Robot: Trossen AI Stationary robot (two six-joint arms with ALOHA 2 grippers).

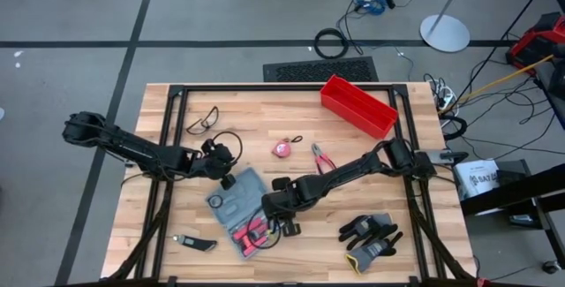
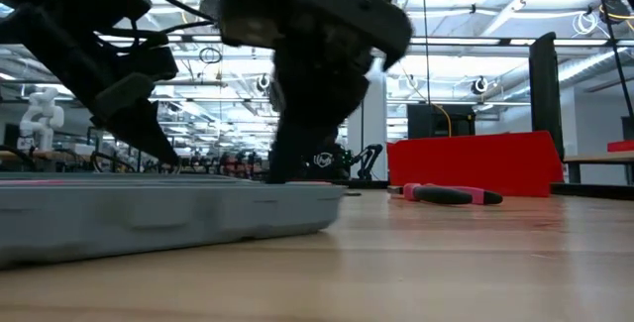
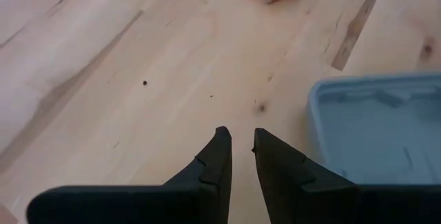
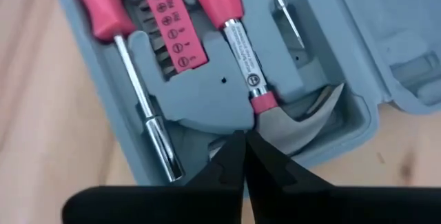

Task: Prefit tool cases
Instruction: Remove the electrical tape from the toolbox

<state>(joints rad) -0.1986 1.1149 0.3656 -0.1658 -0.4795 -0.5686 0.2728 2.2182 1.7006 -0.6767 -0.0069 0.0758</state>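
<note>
The grey-blue tool case lies open and flat on the wooden table; one half holds pink-handled screwdrivers, a bit strip and a hammer in grey moulded slots. My right gripper is shut and points steeply down over that tool half, its tips beside the hammer head. My left gripper hovers over bare wood just off the case's far-left corner, narrowly open with nothing between its fingers. The low view shows the case's side wall resting on the table. My right gripper comes from above with its shut fingertips at the edge of the moulded inlay, next to the hammer head. Whether the tips touch the inlay or stand just above it cannot be told.
A red bin stands at the far right, pliers and a pink tape measure lie mid-table. Safety glasses are at the far left, gloves at the near right, and a utility knife at the near left.
</note>
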